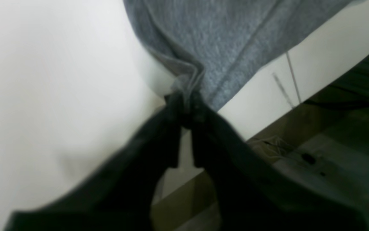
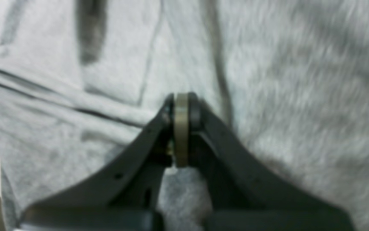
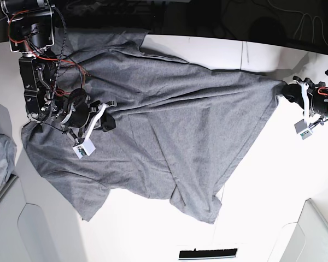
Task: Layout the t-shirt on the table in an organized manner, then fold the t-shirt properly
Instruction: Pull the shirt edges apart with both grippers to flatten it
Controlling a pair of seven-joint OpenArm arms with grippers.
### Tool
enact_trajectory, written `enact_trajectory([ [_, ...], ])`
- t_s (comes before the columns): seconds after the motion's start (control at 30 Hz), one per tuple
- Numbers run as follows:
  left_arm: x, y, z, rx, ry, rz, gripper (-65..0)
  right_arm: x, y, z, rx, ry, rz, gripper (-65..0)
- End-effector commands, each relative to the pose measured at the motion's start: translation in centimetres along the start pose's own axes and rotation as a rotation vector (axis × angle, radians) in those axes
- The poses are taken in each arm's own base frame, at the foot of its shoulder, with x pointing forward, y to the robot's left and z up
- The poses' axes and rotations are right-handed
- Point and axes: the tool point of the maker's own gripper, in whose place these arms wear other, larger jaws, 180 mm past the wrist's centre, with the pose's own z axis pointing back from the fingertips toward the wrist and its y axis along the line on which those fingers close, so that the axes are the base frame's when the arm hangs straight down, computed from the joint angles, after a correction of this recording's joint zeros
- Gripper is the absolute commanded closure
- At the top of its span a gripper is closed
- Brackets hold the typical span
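1. Left tool pinches a bunched corner of the t-shirt; cloth stretches away across the tabletop.
2. Right tool pressed together (nothing pinched), shirt directly beneath.

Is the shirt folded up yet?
No. The t-shirt lies spread across the table, wrinkled, one corner pulled out by the left gripper.

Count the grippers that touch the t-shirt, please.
2. The left gripper pinches the t-shirt at its stretched corner near the table edge. The right gripper rests shut on the cloth's other side.
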Motion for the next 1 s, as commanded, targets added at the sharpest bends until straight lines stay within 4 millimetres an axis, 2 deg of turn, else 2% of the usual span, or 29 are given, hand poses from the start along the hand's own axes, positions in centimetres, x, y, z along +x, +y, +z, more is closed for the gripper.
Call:
enact_trajectory([
  [0.0,0.9,1.1,1.6,0.03,-0.025,-0.009,-16.3,3.0,-0.1,0.7,-0.001,-0.079,0.026,0.0],
  [0.07,2.8,1.2,2.9,0.022,-0.107,0.007,-16.7,4.1,-0.3,1.3,-0.013,-0.106,0.044,0.0],
  [0.17,8.6,1.0,6.4,0.041,-0.356,-0.02,-16.7,5.0,-2.0,2.0,-0.074,-0.124,0.042,0.0],
  [0.27,13.1,0.6,9.6,0.091,-0.562,-0.076,-16.7,5.5,-4.2,3.3,-0.134,-0.157,-0.003,0.0],
  [0.33,15.2,0.4,10.0,0.116,-0.648,-0.104,-16.7,6.2,-5.8,4.3,-0.18,-0.19,-0.043,0.0],
  [0.4,16.5,0.0,8.9,0.129,-0.688,-0.119,-16.7,7.0,-7.8,5.5,-0.237,-0.226,-0.085,0.0],
  [0.5,18.6,-1.1,6.1,0.13,-0.721,-0.142,-16.1,7.9,-10.5,7.5,-0.323,-0.268,-0.127,0.0],
  [0.57,20.4,-2.0,4.2,0.12,-0.752,-0.159,-10.1,8.5,-12.0,8.6,-0.37,-0.293,-0.154,0.0],
  [0.63,22.3,-2.8,2.5,0.116,-0.782,-0.185,0.0,8.8,-12.8,9.3,-0.396,-0.313,-0.179,0.0],
  [0.7,23.8,-2.9,0.5,0.135,-0.777,-0.189,0.0,8.6,-12.9,9.4,-0.397,-0.313,-0.186,0.0],
  [0.83,25.3,-1.0,-3.4,0.222,-0.68,-0.12,0.0,8.1,-12.5,8.8,-0.385,-0.297,-0.189,0.0],
  [0.97,24.8,2.3,-5.7,0.326,-0.602,-0.028,0.0,7.4,-12.2,7.9,-0.369,-0.271,-0.192,0.0],
])
